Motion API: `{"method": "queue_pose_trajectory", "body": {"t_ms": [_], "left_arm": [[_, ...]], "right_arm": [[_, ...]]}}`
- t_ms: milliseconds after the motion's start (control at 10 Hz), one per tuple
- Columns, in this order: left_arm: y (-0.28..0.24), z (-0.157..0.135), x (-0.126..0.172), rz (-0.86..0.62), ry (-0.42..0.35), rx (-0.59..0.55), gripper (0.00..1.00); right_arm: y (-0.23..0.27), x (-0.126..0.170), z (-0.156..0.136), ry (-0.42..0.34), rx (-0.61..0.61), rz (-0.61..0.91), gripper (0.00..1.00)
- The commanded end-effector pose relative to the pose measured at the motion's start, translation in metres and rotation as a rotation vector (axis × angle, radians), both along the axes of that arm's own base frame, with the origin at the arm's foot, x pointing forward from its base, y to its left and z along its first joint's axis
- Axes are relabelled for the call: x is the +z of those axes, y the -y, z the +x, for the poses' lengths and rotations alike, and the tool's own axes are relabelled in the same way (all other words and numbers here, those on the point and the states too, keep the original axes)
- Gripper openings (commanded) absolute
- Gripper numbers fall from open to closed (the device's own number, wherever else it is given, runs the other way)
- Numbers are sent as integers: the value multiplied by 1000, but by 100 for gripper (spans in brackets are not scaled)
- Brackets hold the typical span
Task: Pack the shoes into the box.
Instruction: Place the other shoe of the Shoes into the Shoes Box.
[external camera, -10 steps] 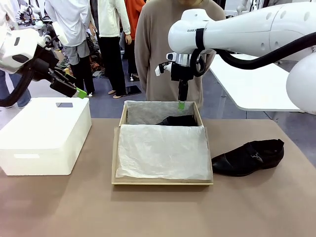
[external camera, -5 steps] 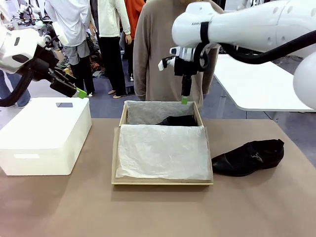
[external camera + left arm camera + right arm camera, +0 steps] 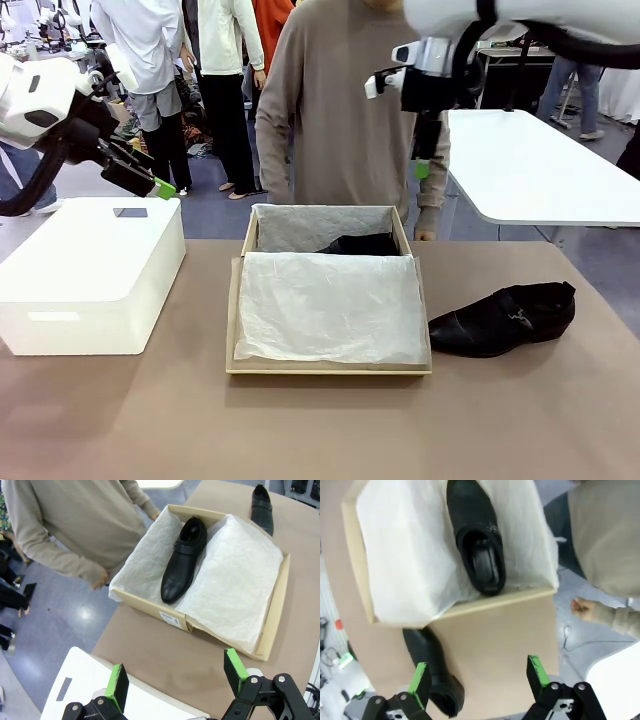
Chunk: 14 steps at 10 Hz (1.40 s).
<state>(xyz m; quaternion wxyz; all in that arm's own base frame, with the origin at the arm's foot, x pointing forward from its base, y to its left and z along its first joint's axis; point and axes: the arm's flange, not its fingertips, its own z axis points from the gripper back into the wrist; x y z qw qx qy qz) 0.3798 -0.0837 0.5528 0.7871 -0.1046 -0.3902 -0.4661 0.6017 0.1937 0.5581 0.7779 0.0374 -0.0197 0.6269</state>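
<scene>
Front view: the cardboard shoebox (image 3: 238,300) stands mid-table, with white tissue paper (image 3: 330,305) spread over its near part, so that just the top of the boxed shoe (image 3: 362,244) rises above the fold at the far wall. The wrist views look down into the box and show that shoe whole: glossy black, pointed toe to the left, strap across the instep, heel to the right, bedded in tissue. The second shoe (image 3: 505,318) lies on the table (image 3: 320,430) just right of the box, toe toward it, with a metal buckle on its side. The left gripper (image 3: 150,172) hangs above the white box (image 3: 90,275) at far left, fingers spread and empty. The right gripper (image 3: 424,168) is raised beyond the box's far right corner, beside the person (image 3: 340,110); its own wrist view shows the fingers apart with nothing between them.
</scene>
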Motion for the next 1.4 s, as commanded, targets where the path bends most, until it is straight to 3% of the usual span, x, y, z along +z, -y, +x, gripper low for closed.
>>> {"method": "queue_pose_trajectory", "body": {"t_ms": [0, 400, 800, 1300], "left_arm": [[0, 1, 0, -12, 4, -2, 100], [0, 1, 0, -12, 4, -2, 100], [0, 1, 0, -12, 4, -2, 100], [0, 1, 0, -12, 4, -2, 100]], "right_arm": [[34, -2, -34, 55, 70, -38, 100], [85, -4, -52, 68, 190, -18, 100], [98, -20, -54, 52, 155, -25, 100], [96, -12, -46, 34, 155, -38, 100]]}}
